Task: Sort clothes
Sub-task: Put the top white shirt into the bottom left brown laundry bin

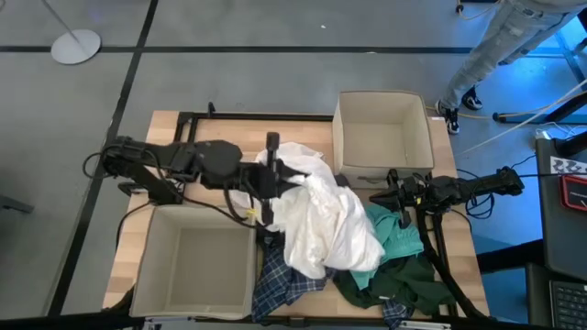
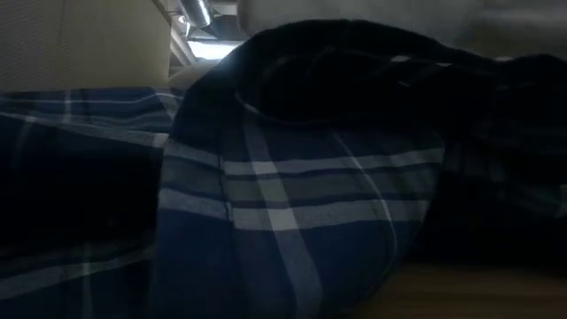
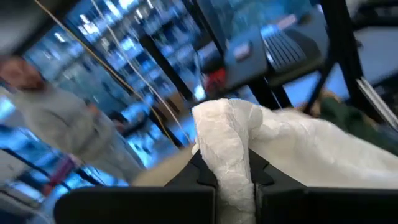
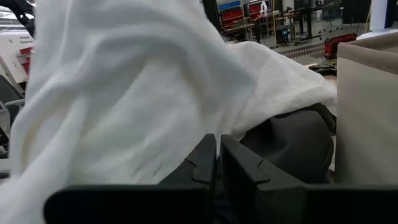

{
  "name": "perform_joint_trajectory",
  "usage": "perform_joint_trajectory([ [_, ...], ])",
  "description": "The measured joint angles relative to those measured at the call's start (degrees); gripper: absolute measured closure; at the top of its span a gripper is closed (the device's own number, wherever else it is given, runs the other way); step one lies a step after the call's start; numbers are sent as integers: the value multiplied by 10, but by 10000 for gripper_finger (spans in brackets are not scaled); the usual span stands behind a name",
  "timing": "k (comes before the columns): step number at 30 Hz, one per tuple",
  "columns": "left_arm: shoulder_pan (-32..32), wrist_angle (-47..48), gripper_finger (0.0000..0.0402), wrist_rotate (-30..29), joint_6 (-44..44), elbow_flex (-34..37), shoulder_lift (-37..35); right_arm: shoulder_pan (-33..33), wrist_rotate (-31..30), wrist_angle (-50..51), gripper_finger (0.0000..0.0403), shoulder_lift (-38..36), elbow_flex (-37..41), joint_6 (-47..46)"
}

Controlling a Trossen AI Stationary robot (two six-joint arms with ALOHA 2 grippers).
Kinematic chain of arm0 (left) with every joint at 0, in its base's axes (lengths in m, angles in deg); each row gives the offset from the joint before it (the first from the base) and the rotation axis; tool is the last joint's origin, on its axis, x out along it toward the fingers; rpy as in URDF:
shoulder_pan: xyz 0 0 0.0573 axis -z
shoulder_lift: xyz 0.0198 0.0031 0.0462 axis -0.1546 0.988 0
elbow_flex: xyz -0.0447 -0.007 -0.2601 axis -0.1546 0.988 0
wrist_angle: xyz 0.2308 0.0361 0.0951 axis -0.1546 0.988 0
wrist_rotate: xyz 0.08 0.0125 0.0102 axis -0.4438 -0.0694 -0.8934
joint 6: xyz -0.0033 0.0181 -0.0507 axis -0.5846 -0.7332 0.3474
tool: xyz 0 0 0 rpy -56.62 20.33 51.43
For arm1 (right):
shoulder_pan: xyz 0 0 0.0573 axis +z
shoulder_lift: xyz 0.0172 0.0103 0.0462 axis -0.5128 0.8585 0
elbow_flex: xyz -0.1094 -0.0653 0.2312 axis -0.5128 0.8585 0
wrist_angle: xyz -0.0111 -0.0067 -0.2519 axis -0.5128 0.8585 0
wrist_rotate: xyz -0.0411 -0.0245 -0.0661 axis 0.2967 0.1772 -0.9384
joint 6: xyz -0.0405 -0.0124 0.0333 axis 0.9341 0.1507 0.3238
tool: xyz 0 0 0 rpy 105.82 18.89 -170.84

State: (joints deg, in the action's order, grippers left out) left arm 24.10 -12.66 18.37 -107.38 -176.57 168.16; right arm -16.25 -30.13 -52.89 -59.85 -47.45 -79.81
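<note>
A pile of clothes lies mid-table: a large white garment [image 1: 323, 220] on top, a teal one [image 1: 401, 240] and a dark green one [image 1: 408, 282] to its right, and a blue-white plaid shirt [image 1: 280, 282] at the near edge. The plaid shirt fills the low view [image 2: 292, 204]. A dark grey one [image 4: 292, 143] shows behind the white garment in the right wrist view. My left gripper [image 1: 278, 179] is at the pile's left side, shut on the white garment [image 3: 298, 137]. My right gripper [image 1: 391, 194] is shut and empty at the pile's right side, its fingers [image 4: 217, 155] pointing at the white cloth. My left gripper pinches a bunched fold of the white garment [image 3: 231, 155] between its two fingers, coming roughly level from the table's left. The fold stands up past the fingertips. The rest of the garment trails away to the right and drapes over the pile.
One beige fabric bin [image 1: 341, 137] stands at the far right, also in the right wrist view [image 4: 367, 112]. A second bin [image 1: 151, 275] stands at the near left. A person [image 1: 500, 46] stands beyond the table's far right corner.
</note>
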Motion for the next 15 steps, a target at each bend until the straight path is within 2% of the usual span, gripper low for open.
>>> perform_joint_trajectory([
  [6,-12,-62,387,0,-34,-2,-9,0,0,-1,375,0,0,-1],
  [10,-24,-25,386,0,-3,0,-8,0,4,-35,375,0,1,-5],
  [15,-29,26,385,6,34,14,-8,0,38,-151,375,0,1,-2],
])
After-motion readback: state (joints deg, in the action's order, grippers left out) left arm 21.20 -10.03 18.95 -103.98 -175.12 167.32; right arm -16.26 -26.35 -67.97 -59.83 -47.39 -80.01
